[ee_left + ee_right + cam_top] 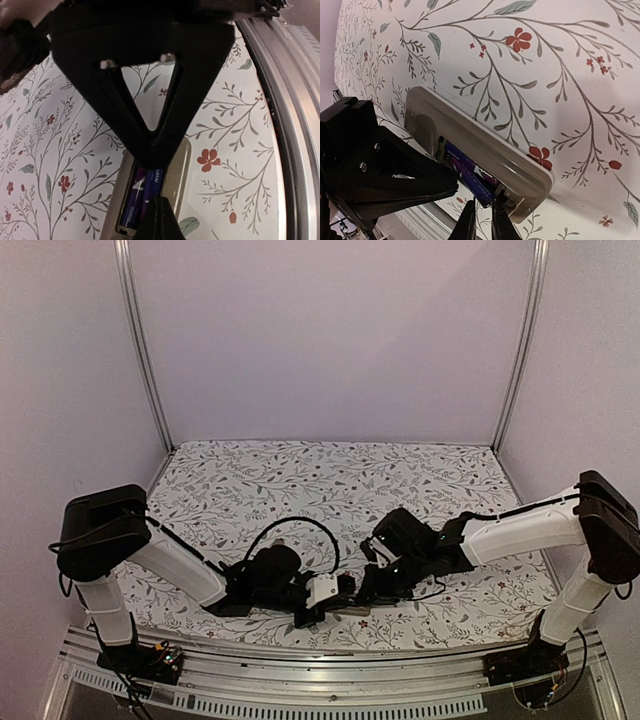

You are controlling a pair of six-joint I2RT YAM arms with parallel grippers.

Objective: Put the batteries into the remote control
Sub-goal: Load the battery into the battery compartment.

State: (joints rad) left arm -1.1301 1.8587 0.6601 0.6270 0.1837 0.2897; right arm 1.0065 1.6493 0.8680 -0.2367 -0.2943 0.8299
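On your left, the left gripper point(158, 212) is down over the open back of the remote point(182, 162). Its fingers are drawn together into one dark wedge with no gap showing. The tip sits on the batteries point(136, 200), so it looks to be pressing rather than pinching, though you cannot be sure from here.

In the middle, the remote lies back-up on the flowered tablecloth point(75, 150), close to the near rail. Both cells are already inside its recess, side by side. One seems to ride a little askew against the other, and whether either is fully seated is hard to tell.

On your right, the right gripper point(483, 222) comes in from the other end. Its fingers are almost closed, leaving only a thin slit with nothing in it, and their tips are at the end of the cells.

By my reading, you have the loading nearly done. What is left is to push both cells flat and then back the arms away. No battery cover is in view.
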